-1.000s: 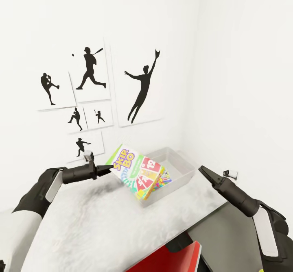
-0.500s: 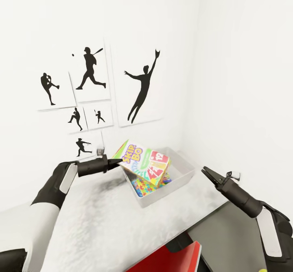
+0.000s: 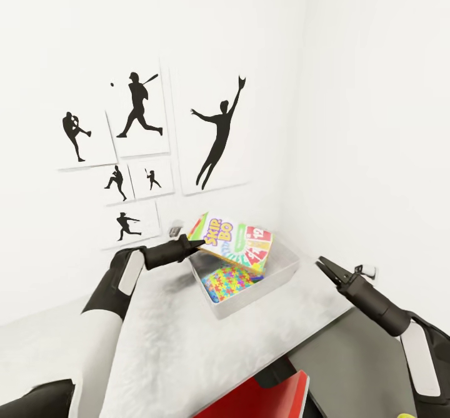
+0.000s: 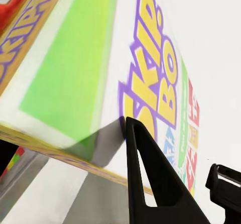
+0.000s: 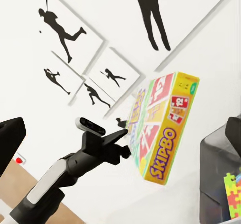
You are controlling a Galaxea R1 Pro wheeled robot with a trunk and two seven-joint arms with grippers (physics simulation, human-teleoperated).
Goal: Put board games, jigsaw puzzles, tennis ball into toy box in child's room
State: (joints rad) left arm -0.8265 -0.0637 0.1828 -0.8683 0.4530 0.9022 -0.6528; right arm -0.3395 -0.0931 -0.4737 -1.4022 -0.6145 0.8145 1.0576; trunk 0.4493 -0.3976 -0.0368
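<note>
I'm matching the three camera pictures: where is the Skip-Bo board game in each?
Head view: Skip-Bo board game, centre, tilted over the toy box.
Left wrist view: its lid close up.
Right wrist view: right of centre, edge-on.
Shared landmark: left gripper clamped on its corner.

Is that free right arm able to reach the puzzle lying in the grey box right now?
Probably not directly. The game box held by the left hand hangs tilted over the grey box, covering only the far edge of the puzzle. The right hand sits off to the side.
</note>
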